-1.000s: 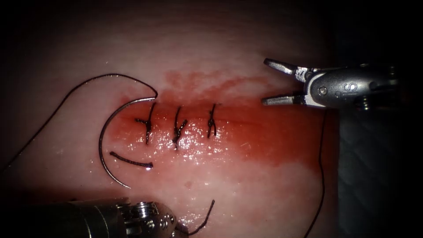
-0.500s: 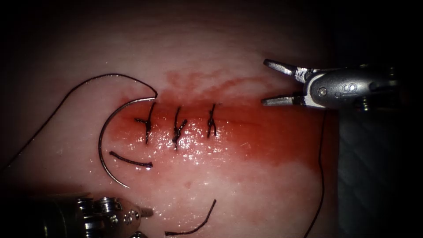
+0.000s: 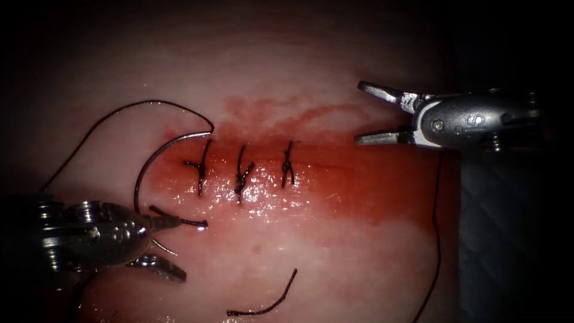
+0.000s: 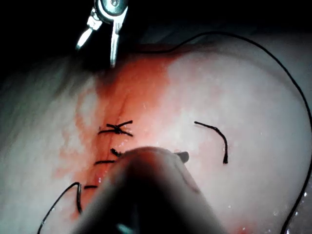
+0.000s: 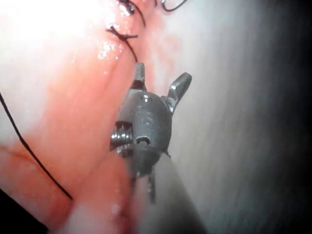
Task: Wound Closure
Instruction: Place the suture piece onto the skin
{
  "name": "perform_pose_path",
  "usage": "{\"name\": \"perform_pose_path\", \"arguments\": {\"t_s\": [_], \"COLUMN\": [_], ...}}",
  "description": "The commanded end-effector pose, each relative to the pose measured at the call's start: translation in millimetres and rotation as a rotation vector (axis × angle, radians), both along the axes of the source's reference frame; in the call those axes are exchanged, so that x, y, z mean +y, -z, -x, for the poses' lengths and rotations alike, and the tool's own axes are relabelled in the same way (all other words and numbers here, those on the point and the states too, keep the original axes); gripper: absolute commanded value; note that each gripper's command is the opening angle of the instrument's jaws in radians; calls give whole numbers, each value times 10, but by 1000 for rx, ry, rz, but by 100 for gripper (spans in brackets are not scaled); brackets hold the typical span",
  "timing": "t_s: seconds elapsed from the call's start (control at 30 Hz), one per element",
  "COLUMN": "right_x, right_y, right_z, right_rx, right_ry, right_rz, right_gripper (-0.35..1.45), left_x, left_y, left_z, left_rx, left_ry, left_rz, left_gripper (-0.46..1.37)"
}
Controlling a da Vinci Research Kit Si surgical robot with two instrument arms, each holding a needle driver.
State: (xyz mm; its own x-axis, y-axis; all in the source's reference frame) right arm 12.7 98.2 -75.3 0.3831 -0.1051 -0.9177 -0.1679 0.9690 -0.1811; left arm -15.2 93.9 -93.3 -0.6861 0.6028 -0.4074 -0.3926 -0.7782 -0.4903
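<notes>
While the needle [image 3: 139,179] lies loose on the tissue [image 3: 335,257], no stitch is under way, so I log this as a pickup step. The needle rests flat, left of the three tied stitches [image 3: 242,173] and toward the tissue's left edge. Its blunt end lies just beside the leftmost stitch and its arc bows leftward. It does not appear to enter the tissue anywhere. The thread [image 3: 149,101] runs from the blunt end in a loop up and out toward the left edge. The left hand [image 3: 179,250] comes in from the lower-left corner with its jaws spread wide, holding nothing. The jaws straddle the pointed end of the curve, the upper one lying across a short cut end [image 3: 191,222]. A second cut end [image 3: 263,306] sits apart, near the lower edge. The right hand [image 3: 365,110] hangs just beyond the right end of the cut [image 3: 335,167], jaws wide and empty, and the right wrist view shows it [image 5: 163,75] clear of the surface. Red fluid [image 3: 371,191] covers the tissue around the cut. Judgement: the next move calls for the jaws to close on the needle body alone, back from the tip, without trapping the stray cut end or pinching tissue. The needle's curve also needs to sit square in the jaws. The cut to the right of the third stitch looks unclosed.
</notes>
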Motion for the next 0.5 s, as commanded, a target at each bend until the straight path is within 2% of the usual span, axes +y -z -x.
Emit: {"name": "perform_pose_path", "arguments": {"t_s": [0.03, 0.13, 0.23, 0.33, 0.4, 0.5], "right_x": [0, 0, 0, -3, -4, -8], "right_y": [1, 5, 10, 15, 17, 19], "right_z": [0, 1, 2, 4, 5, 6], "right_rx": [0, -2, -3, 9, 14, 16], "right_ry": [5, 14, 21, 34, 40, 59], "right_rz": [-7, -20, -33, -57, -65, -78], "right_gripper": [120, 123, 125, 128, 128, 128], "left_x": [2, 24, 38, 50, 52, 51], "left_y": [1, 12, 17, 19, 17, 10], "left_z": [-2, -2, -2, -3, -4, -6], "left_rx": [-16, -71, -118, -199, -223, -234], "left_ry": [7, 25, 37, 64, 68, 63], "left_rz": [14, 69, 115, 187, 205, 213], "left_gripper": [75, 76, 69, 64, 66, 58]}}
